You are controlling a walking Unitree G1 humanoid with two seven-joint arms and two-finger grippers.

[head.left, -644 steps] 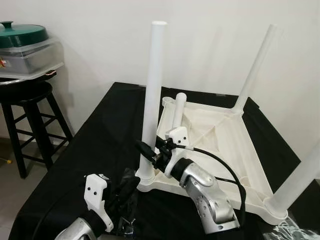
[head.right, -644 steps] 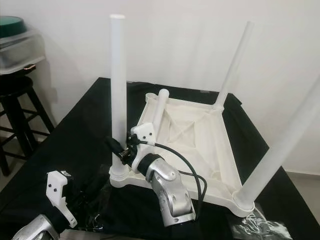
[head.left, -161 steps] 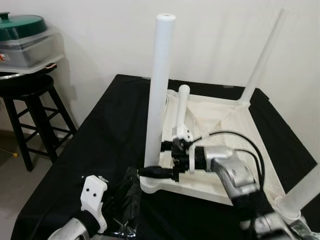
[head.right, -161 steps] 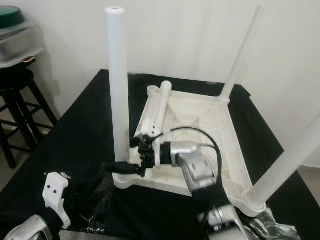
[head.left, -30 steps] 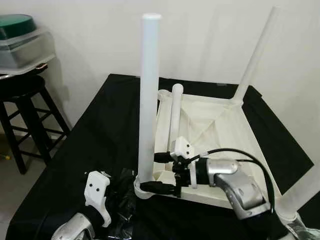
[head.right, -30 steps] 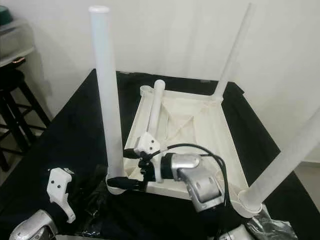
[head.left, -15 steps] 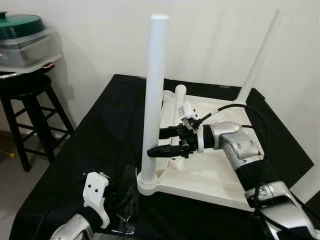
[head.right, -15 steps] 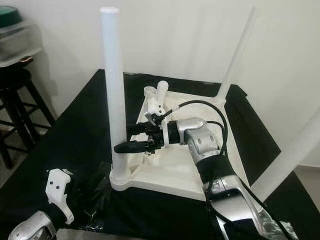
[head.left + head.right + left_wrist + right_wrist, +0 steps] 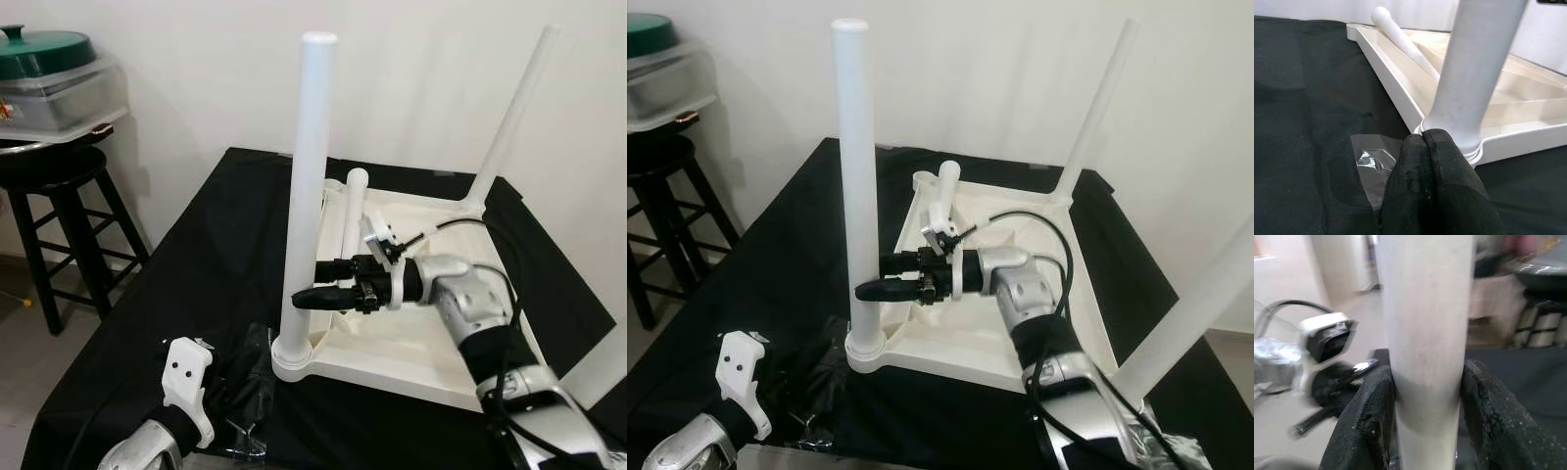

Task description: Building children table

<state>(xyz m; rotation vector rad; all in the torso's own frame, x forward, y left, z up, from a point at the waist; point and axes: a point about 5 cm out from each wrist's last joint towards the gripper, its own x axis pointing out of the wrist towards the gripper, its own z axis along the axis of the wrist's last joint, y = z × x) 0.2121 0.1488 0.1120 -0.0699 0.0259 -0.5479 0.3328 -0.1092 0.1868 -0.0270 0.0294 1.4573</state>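
Left eye view: the upturned white table top (image 9: 421,294) was seen lying at frame centre on the black-draped counter (image 9: 206,245), its near corner close to the counter's front edge. The front leg (image 9: 306,196) was straddled low down by the right gripper (image 9: 312,284), its fingers (image 9: 1369,426) parted and pressed to either side. A loose leg (image 9: 351,211) was propped inside the top. At lower left, the left gripper (image 9: 1435,181) was held with fingers closed, empty, beside crumpled plastic wrap (image 9: 240,397). Bare cloth was left along the counter's left side.

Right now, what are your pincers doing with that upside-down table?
Right pincer clamped on the near upright leg. Left pincer shut, idle by that leg's socket. Loose leg lying in the tabletop. Plastic wrap on the cloth nearby.
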